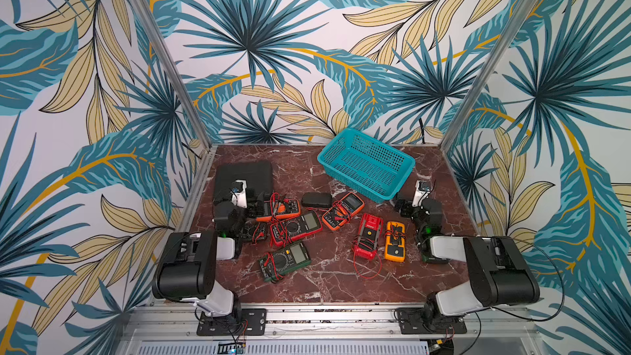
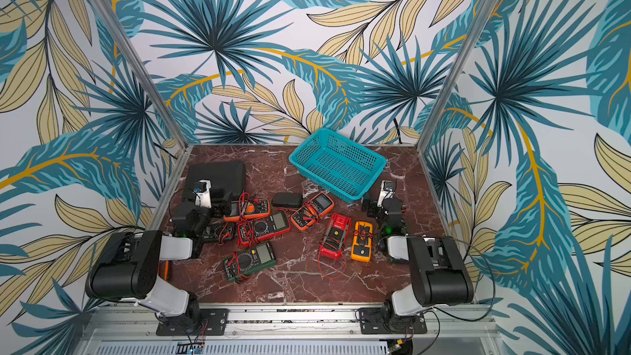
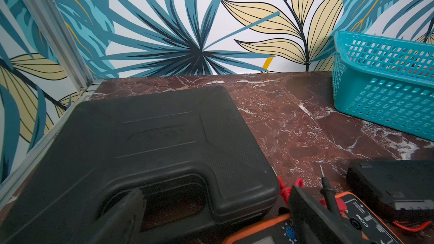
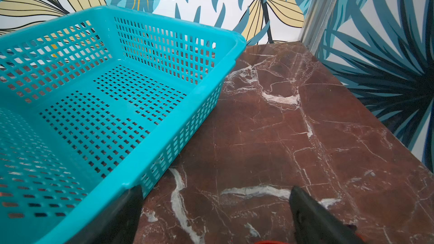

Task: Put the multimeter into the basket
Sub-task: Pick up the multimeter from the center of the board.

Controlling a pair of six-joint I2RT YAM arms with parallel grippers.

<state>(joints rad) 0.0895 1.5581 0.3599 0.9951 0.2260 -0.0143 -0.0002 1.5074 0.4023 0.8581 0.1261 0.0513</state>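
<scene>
Right wrist view across rectangular teal-blue perforated plastic basket [image 4: 185,134], empty, within reach. Flanking scattered multicoloured multimeters [image 1: 295,228]: left gripper [image 3: 213,193], right gripper [image 4: 216,191], spread wide, holding nothing.

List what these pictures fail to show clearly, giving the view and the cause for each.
- Small dark multimeter: both top views, partly behind the left arm.
- Orange sliver: a top view, mostly behind that arm; unidentifiable.
- Orange multimeter: left wrist view, cut off by the frame edge.
- Basket: right wrist view, cut off by the frame edge.
- Green multimeter labels: too small, both top views.
</scene>
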